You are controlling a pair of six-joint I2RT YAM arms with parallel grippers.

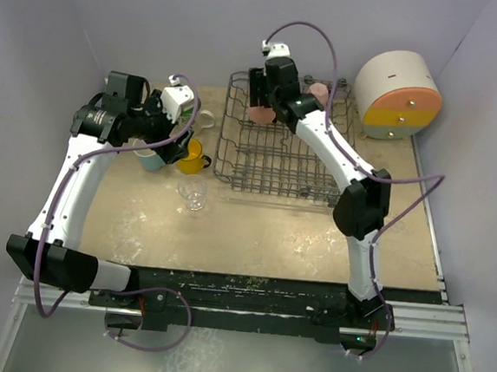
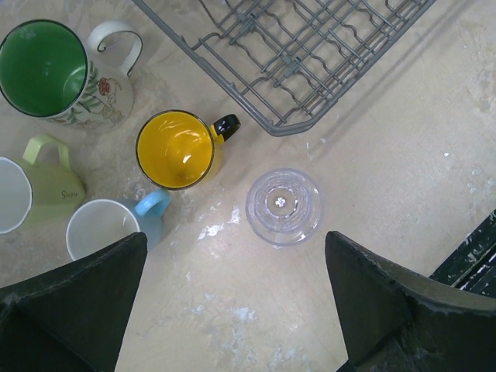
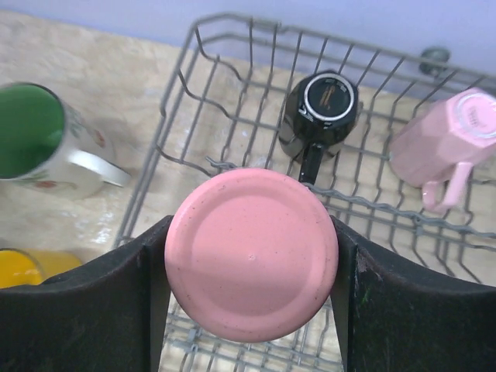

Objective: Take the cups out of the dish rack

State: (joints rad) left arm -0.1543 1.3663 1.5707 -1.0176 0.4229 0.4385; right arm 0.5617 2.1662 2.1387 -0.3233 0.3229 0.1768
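My right gripper (image 3: 249, 236) is shut on the upside-down salmon tumbler (image 3: 252, 252) at the far left of the grey wire dish rack (image 3: 194, 155); the tumbler (image 1: 259, 114) also shows under that gripper (image 1: 260, 100) in the top view. A black mug (image 3: 322, 116) and a pink mug (image 3: 453, 139) lie in the rack (image 1: 277, 158). My left gripper (image 2: 232, 310) is open and empty above the table. Below it are the clear glass (image 2: 283, 205), yellow-orange mug (image 2: 174, 149), light blue mug (image 2: 101, 229), pale yellow-green mug (image 2: 50, 186) and green-inside white mug (image 2: 43, 70).
A round cream, orange and yellow drawer box (image 1: 398, 95) stands at the far right beside the rack. The unloaded cups cluster left of the rack; the clear glass (image 1: 194, 193) stands nearest the front. Walls close in the table on three sides.
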